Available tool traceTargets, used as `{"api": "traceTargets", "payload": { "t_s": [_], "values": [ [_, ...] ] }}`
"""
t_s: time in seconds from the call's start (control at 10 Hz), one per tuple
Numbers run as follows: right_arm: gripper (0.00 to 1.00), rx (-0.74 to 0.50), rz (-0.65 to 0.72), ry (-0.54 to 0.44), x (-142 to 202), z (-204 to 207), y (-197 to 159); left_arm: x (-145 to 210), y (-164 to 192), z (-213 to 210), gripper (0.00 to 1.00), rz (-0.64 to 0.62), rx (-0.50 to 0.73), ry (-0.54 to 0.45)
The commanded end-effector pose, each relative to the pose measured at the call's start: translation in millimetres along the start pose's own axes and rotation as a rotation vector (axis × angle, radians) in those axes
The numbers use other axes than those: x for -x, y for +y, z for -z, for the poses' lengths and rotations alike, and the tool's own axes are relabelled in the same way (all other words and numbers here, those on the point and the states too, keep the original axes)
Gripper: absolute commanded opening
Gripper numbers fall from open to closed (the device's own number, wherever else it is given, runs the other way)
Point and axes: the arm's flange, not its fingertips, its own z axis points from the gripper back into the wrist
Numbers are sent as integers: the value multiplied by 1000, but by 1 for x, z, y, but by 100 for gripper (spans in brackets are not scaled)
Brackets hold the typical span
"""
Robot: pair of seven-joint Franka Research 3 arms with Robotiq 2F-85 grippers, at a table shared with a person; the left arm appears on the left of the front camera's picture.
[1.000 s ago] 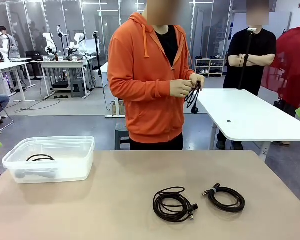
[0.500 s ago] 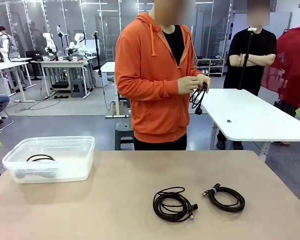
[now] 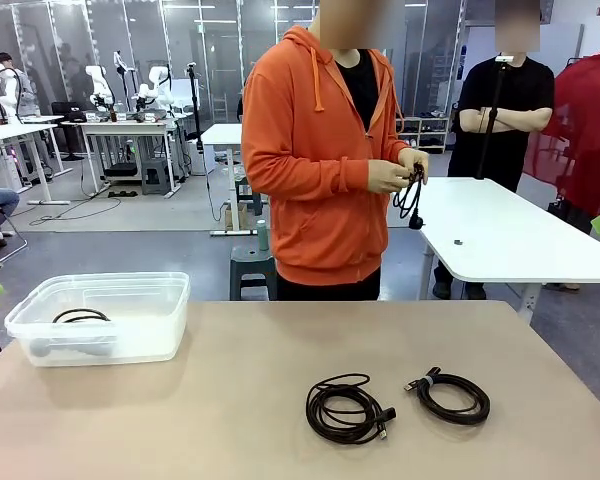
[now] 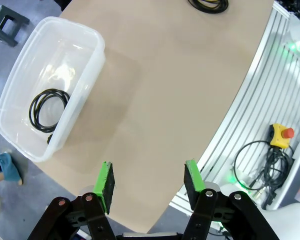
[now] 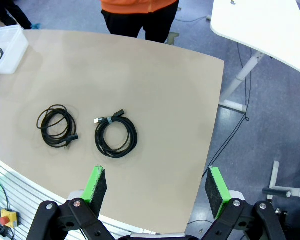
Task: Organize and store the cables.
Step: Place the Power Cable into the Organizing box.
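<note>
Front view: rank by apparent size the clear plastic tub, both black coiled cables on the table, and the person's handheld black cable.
1. clear plastic tub
2. left black coil and right black coil, nearly alike
3. hand-held black cable; farther off, so unsure

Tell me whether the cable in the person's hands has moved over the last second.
Yes. The cable shifted to picture right, now overlapping the left end of the white table behind.

Four black cables: a loose coil [image 3: 342, 434] and a tied coil [image 3: 458, 418] lie flat, near each other, on the tabletop [image 3: 230, 420]. A third coil [image 3: 80, 311] lies in the clear tub [image 3: 100, 345]. A fourth cable [image 3: 412, 200] dangles from the person's hands [image 3: 388, 177].
</note>
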Motion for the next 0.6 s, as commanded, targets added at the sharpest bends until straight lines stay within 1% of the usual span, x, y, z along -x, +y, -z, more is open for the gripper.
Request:
{"api": "traceTargets", "payload": {
  "t_s": [0.0,0.5],
  "values": [
    [100,-2,-2,-5,0,0,1,0,0,-2,71,-11,-13,6],
    [100,-2,-2,-5,0,0,1,0,0,-2,71,-11,-13,6]
  ]
}}
